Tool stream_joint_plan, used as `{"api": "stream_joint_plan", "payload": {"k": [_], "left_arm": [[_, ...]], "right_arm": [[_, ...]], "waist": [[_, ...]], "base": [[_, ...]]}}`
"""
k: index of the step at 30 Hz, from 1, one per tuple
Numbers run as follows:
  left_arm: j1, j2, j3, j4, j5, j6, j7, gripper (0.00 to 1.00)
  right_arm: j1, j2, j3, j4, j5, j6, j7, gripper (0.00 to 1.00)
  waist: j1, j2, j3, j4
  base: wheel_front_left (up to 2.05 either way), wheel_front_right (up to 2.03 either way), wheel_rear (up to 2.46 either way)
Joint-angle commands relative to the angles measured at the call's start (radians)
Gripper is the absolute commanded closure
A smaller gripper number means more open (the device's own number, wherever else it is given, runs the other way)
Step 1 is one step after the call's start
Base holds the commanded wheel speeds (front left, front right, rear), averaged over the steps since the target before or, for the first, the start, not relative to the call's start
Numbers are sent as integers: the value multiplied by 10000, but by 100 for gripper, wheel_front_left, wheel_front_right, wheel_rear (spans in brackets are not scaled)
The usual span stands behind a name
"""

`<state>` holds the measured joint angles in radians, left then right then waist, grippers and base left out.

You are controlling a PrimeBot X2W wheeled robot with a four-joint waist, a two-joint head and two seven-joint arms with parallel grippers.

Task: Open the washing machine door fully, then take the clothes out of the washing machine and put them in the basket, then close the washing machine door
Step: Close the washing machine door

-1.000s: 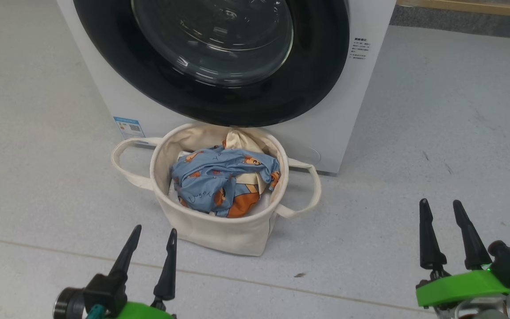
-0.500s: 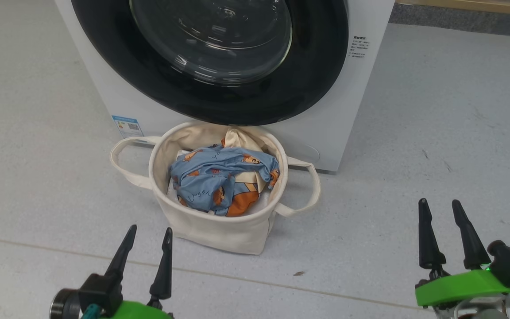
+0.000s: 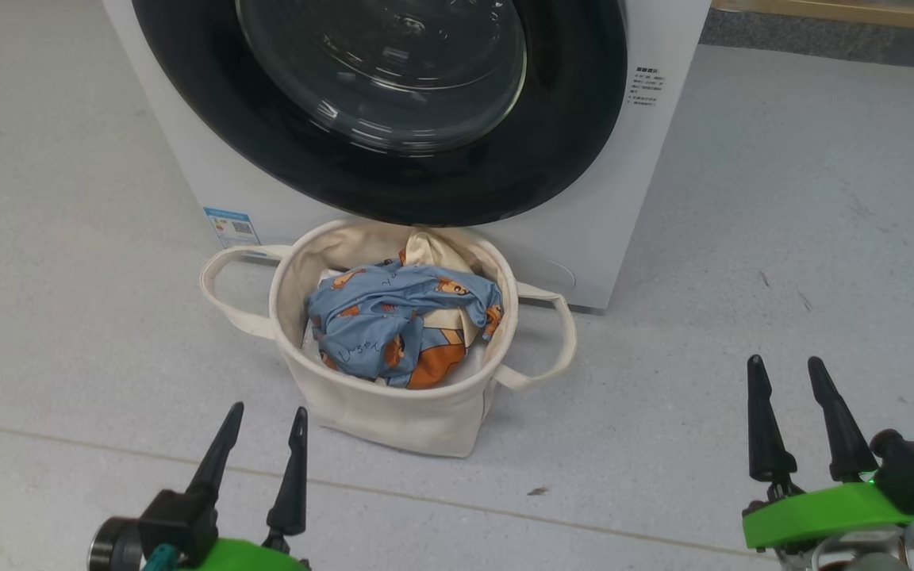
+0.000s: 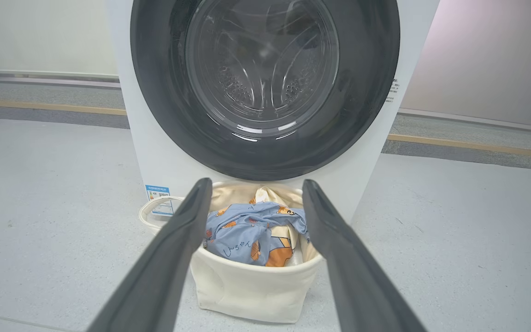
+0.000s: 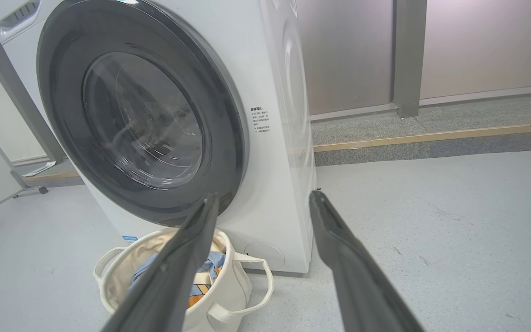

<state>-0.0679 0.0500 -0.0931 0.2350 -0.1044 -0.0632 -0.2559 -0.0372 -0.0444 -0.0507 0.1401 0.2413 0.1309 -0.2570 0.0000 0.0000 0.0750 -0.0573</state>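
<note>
Head view, supplemented by both wrist views. Over the preceding second almost nothing was altered: the left gripper [image 3: 266,410] was shifted slightly sideways and the right gripper [image 3: 785,361] was kept in place. Both pairs of fingers were spread wide and nothing was held. The clothes [image 3: 401,321] were piled in the basket [image 3: 393,420], straight ahead of the left fingers and well apart from them. Beyond it, the washing machine door [image 3: 382,71] was seen shut against the washing machine [image 3: 624,206]. All 3 steps were judged complete.

floor [image 3: 782,198]: grey, speckled | kerb strip [image 5: 431,136]: tan | wall panels [image 5: 486,41]: frosted | post [image 5: 406,55]: grey
</note>
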Motion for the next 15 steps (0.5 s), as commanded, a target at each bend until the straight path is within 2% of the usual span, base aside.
{"api": "stream_joint_plan", "payload": {"k": [1,15], "left_arm": [[-235,7,361,-296,-74,-32,-59,0],[-233,4,290,-227,-19,-5,-59,0]], "right_arm": [[-392,-59,226,-362,-50,-2,-48,0],[-395,-58,208,-348,-27,-2,-48,0]], "waist": [[0,0,3,1],[0,0,5,-4]], "base": [[0,0,0],[0,0,0]]}}
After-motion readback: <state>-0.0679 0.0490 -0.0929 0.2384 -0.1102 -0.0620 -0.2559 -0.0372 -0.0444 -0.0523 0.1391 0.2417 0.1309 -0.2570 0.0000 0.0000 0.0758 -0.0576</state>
